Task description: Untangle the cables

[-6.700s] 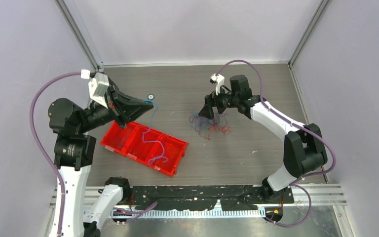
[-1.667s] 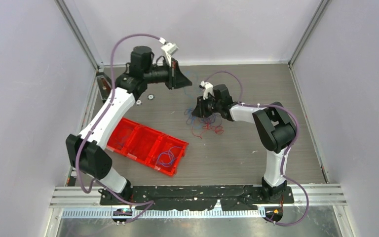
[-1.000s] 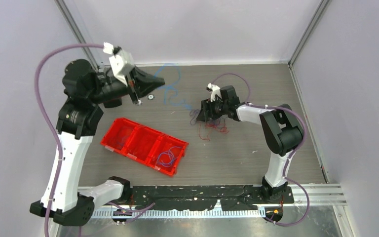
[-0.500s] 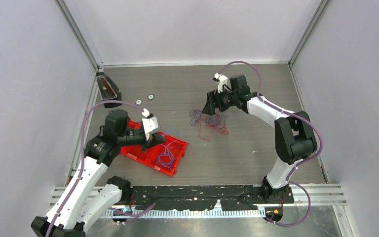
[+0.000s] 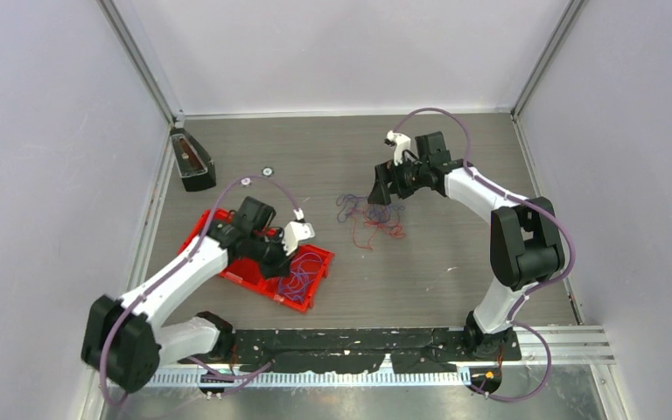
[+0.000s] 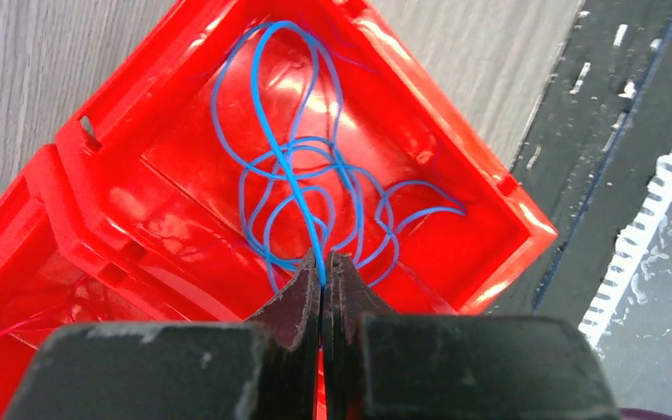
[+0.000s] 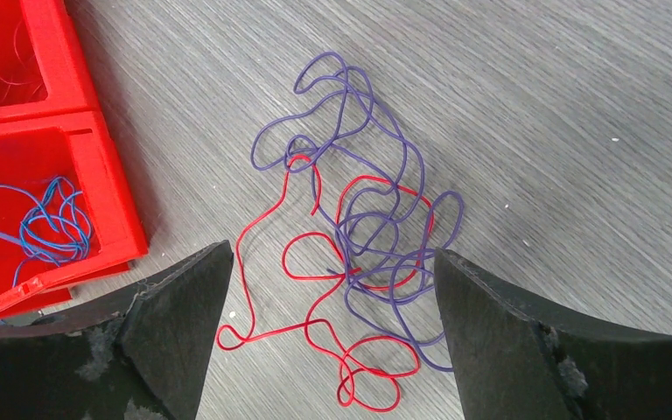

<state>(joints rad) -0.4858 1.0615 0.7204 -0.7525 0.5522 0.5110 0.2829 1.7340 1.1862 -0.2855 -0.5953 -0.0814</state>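
A purple cable (image 7: 376, 227) and a red cable (image 7: 315, 271) lie tangled together on the table; they also show in the top view (image 5: 369, 216). My right gripper (image 7: 328, 289) is open and hovers above them, empty. A blue cable (image 6: 302, 188) lies coiled in the end compartment of the red bin (image 6: 481, 188). My left gripper (image 6: 324, 262) is shut on a strand of the blue cable just above that compartment. In the top view the left gripper (image 5: 287, 255) sits over the bin's right end (image 5: 319, 278).
A black block (image 5: 190, 160) stands at the far left by the wall. Two small round washers (image 5: 267, 172) lie near it. The bin's other compartments hold thin red strands (image 6: 0, 328). A black rail (image 5: 359, 341) runs along the near edge.
My left arm has come straight down to the bin, carrying the blue cable into the end compartment. My right gripper has come down nearer the tangle, still open.
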